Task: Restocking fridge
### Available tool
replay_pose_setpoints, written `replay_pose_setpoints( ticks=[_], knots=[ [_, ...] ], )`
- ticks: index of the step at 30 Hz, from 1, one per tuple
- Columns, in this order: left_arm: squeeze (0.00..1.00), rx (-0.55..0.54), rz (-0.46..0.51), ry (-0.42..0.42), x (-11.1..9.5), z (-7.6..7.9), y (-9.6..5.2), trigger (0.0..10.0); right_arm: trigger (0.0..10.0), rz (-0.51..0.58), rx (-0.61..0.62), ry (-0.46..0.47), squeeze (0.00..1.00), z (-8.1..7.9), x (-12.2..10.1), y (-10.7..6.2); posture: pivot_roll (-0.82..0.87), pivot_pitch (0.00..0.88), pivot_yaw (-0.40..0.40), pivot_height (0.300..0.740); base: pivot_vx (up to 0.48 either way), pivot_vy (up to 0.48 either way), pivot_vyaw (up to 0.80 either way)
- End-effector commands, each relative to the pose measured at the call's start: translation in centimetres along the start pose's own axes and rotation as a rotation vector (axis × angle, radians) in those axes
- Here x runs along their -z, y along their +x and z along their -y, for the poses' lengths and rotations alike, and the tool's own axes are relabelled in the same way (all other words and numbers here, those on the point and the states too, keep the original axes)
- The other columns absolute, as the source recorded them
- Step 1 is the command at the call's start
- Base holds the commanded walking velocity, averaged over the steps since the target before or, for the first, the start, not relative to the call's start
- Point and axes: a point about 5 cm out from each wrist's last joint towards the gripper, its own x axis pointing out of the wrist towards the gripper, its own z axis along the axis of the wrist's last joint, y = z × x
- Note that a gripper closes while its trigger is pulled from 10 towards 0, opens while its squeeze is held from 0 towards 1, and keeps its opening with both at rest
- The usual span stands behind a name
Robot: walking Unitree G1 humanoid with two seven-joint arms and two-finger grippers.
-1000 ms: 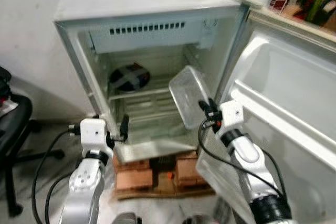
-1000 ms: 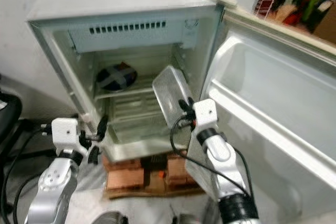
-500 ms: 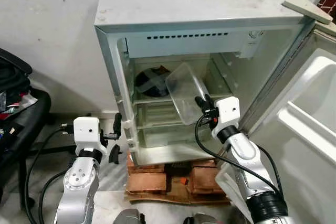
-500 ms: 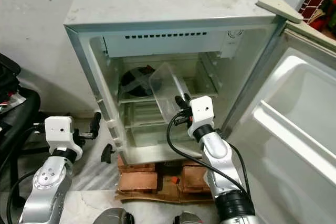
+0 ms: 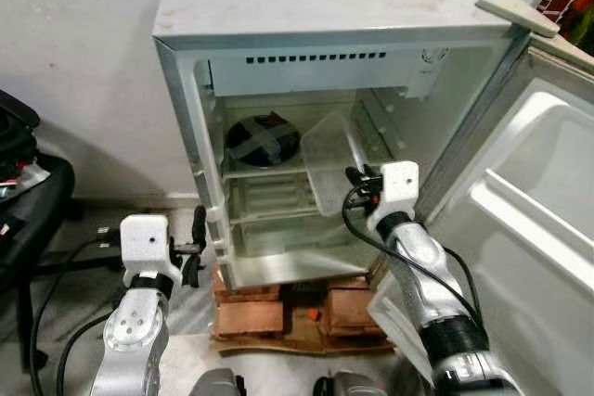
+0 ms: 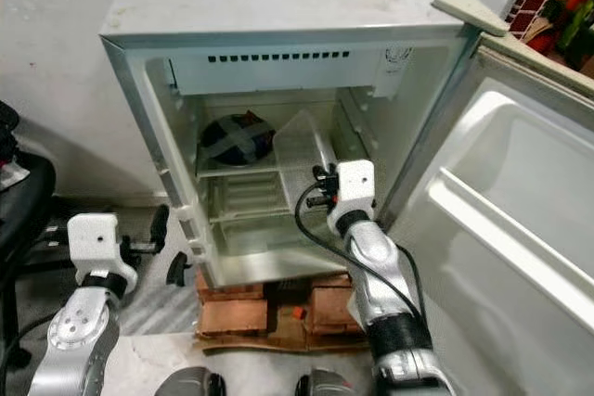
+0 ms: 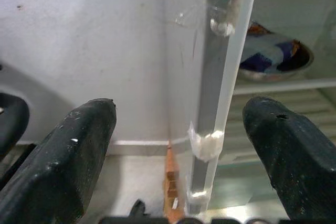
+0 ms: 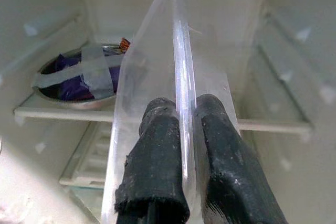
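The right gripper (image 8: 181, 145) is clamped on the rim of a clear box (image 5: 331, 159), which is held tilted ahead of the fingers, inside the open fridge (image 5: 306, 6) at the level of the shelf (image 5: 269, 171). A taped bowl (image 5: 264, 139) is seen on that shelf, beside the box toward the robot's left. The left gripper (image 7: 178, 156) is held low outside the fridge with its fingers spread wide and empty, the fridge's front left edge framed between them.

Makeshift home corner: small fridge (image 5: 325, 6) on bricks (image 5: 246, 317), bare plaster wall (image 5: 74, 44).
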Motion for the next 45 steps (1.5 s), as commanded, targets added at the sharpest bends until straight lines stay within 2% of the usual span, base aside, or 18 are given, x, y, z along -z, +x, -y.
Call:
replay_pose_setpoints(
  ticks=[1, 2, 4, 5, 7, 10, 14, 20, 22, 29, 32, 37, 38, 41, 45],
  knots=[
    [0.0, -0.004, -0.001, 0.008, -0.2, 0.1, -0.5, 10.0, 10.0, 0.004, 0.014, 0.036, 0.0, -0.1, -0.5, 0.8, 0.2, 0.14, -0.053, 0.74, 0.0, 0.0, 0.0],
    [0.0, -0.004, -0.001, 0.008, -0.2, 0.1, -0.5, 10.0, 10.0, 0.004, 0.014, 0.036, 0.0, -0.1, -0.5, 0.8, 0.2, 0.14, -0.053, 0.74, 0.0, 0.0, 0.0],
    [0.0, -0.014, -0.015, 0.01, -0.3, -0.2, -1.6, 10.0, 10.0, -0.017, 0.031, 0.106, 0.0, -0.7, -0.7, 2.2, 0.24, 0.163, -0.06, 0.74, 0.0, 0.0, 0.0],
    [0.0, -0.014, -0.015, 0.01, -0.3, -0.2, -1.6, 10.0, 10.0, -0.017, 0.031, 0.106, 0.0, -0.7, -0.7, 2.2, 0.24, 0.163, -0.06, 0.74, 0.0, 0.0, 0.0],
    [0.0, -0.023, -0.028, 0.02, -0.3, -0.5, -2.3, 10.0, 10.0, -0.022, 0.035, 0.144, 0.0, -1.5, -1.4, 3.5, 0.27, 0.18, -0.067, 0.74, 0.0, 0.0, 0.0],
    [0.0, -0.038, -0.045, 0.026, -0.3, -0.9, -3.5, 10.0, 10.0, -0.006, 0.038, 0.176, 0.0, -2.4, -2.7, 4.9, 0.29, 0.21, -0.077, 0.74, 0.0, 0.0, 0.0],
    [0.0, -0.058, -0.074, 0.021, -0.1, -0.9, -4.8, 10.0, 10.0, 0.045, 0.056, 0.187, 0.0, -2.6, -4.8, 6.1, 0.3, 0.237, -0.085, 0.74, 0.0, 0.0, 0.0],
    [0.0, -0.062, -0.097, 0.014, -0.2, -0.5, -5.6, 10.0, 10.0, 0.086, 0.161, 0.191, 0.0, -1.3, -6.1, 6.6, 0.31, 0.261, -0.098, 0.74, 0.0, 0.0, 0.0],
    [0.0, -0.079, -0.1, 0.012, -0.3, -0.7, -5.9, 10.0, 10.0, 0.095, 0.191, 0.192, 0.0, -0.1, -6.2, 6.4, 0.32, 0.267, -0.105, 0.74, 0.0, 0.0, 0.0],
    [0.0, -0.097, -0.126, 0.006, 0.0, -0.8, -6.6, 10.0, 10.0, 0.098, 0.218, 0.142, 0.0, 1.8, -5.8, 5.9, 0.31, 0.273, -0.114, 0.74, 0.0, 0.0, 0.0],
    [0.0, -0.096, -0.127, 0.002, 0.0, -0.5, -6.5, 10.0, 10.0, 0.064, 0.249, 0.158, 0.0, 2.3, -5.1, 5.6, 0.31, 0.284, -0.124, 0.74, 0.0, 0.0, 0.0],
    [0.0, -0.092, -0.135, -0.001, 0.0, -0.3, -6.7, 10.0, 10.0, 0.042, 0.213, 0.146, 0.0, 0.9, -5.7, 6.4, 0.3, 0.29, -0.127, 0.74, 0.0, 0.0, 0.0],
    [0.0, -0.091, -0.14, -0.002, 0.1, -0.2, -6.8, 10.0, 10.0, 0.031, 0.202, 0.17, 0.0, 0.2, -5.9, 6.7, 0.3, 0.297, -0.128, 0.74, 0.0, 0.0, 0.0],
    [0.0, -0.09, -0.141, -0.002, 0.1, -0.2, -6.8, 10.0, 10.0, 0.026, 0.202, 0.196, 0.0, -0.5, -6.3, 7.1, 0.3, 0.299, -0.13, 0.74, 0.0, 0.0, 0.0],
    [0.0, -0.094, -0.14, 0.0, -0.1, -0.1, -6.8, 10.0, 10.0, 0.012, 0.205, 0.286, 0.0, -1.8, -7.0, 7.7, 0.32, 0.307, -0.136, 0.74, 0.0, 0.0, 0.0]
  ],
)
